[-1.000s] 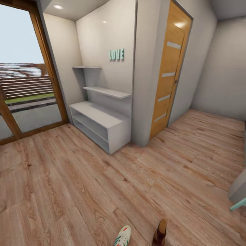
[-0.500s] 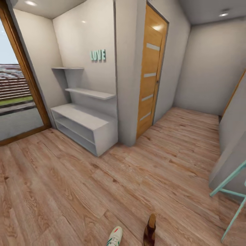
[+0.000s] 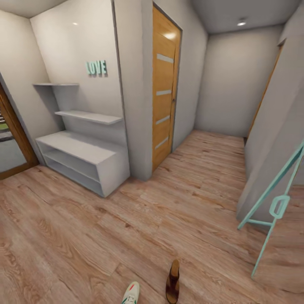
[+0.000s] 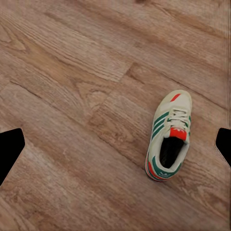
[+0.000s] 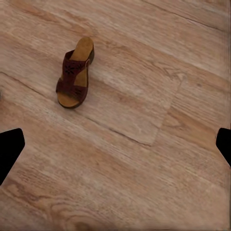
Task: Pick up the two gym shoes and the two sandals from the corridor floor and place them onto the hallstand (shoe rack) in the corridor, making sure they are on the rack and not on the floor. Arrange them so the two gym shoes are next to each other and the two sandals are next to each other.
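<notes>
Wooden corridor floor (image 3: 126, 228) stretched to the empty grey shoe rack (image 3: 80, 158), well apart from one sneaker (image 4: 169, 137) and one sandal (image 5: 75, 72) lying loose below both grippers' open, empty fingers, likely awaiting pickup.

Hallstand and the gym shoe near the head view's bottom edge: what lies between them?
Only bare corridor floor in the head view: nothing lies between the hallstand and the gym shoe. The sandal lies beside the shoe.

Gym shoe (image 4: 169, 138): white, green side stripes, red-orange tongue and heel accents. Sandal (image 5: 75, 72): dark brown strap, tan footbed. Corridor floor (image 3: 126, 219): light brown planks (visible grain). Hallstand (image 3: 80, 158): pale grey. Door (image 3: 164, 84): orange-brown wood, pale bars. Wall letters (image 3: 96, 67): teal.
</notes>
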{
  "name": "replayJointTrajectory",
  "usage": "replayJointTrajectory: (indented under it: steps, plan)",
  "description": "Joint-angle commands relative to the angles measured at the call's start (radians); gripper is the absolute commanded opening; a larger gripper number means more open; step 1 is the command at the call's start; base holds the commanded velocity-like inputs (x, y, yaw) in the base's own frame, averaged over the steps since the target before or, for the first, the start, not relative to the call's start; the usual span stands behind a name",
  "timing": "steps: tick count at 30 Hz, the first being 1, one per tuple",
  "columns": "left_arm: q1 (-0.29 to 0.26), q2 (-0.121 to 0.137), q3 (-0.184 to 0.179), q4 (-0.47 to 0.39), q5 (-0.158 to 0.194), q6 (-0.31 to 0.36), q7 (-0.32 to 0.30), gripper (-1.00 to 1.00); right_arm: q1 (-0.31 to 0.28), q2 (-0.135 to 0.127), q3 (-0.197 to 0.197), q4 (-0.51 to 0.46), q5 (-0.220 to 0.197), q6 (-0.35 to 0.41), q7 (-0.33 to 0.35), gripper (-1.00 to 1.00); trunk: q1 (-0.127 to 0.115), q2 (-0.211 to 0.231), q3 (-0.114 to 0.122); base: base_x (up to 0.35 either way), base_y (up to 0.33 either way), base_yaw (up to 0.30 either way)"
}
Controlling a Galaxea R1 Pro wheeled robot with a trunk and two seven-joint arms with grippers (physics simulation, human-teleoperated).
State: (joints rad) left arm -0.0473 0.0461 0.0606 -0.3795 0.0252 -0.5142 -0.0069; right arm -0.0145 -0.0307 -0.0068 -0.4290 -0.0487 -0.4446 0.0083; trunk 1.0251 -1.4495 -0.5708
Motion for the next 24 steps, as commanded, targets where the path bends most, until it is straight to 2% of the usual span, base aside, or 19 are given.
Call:
replayJointTrajectory:
  steps: [1, 6, 9, 15, 24]
  plan:
    - [0.000, 0.000, 0.001, 0.000, 0.002, -0.003, -0.001, 1.00, -0.001, 0.000, 0.001, 0.001, -0.005, -0.003, 0.001, 1.00, 0.000, 0.000, -0.001, 0.000, 0.000, -0.286]
    - [0.000, 0.000, 0.001, -0.001, 0.002, -0.003, 0.001, 1.00, -0.001, 0.001, 0.001, 0.001, -0.005, -0.003, 0.001, 1.00, 0.000, 0.000, -0.001, 0.000, 0.000, -0.286]
    - [0.000, 0.004, 0.001, -0.001, 0.002, -0.003, 0.002, 1.00, -0.001, 0.000, 0.001, 0.001, -0.005, -0.003, -0.001, 1.00, 0.000, 0.000, -0.001, -0.113, 0.000, -0.123]
    - [0.000, 0.007, 0.000, -0.002, 0.002, -0.003, 0.011, 1.00, -0.001, 0.000, -0.001, -0.007, -0.006, -0.005, -0.004, 1.00, 0.000, 0.000, -0.001, -0.198, 0.000, -0.014]
    - [-0.007, 0.011, -0.004, -0.023, 0.000, 0.000, 0.016, 1.00, -0.001, -0.001, -0.002, -0.046, -0.006, -0.006, -0.005, 1.00, 0.000, 0.000, -0.001, -0.026, 0.000, -0.001]
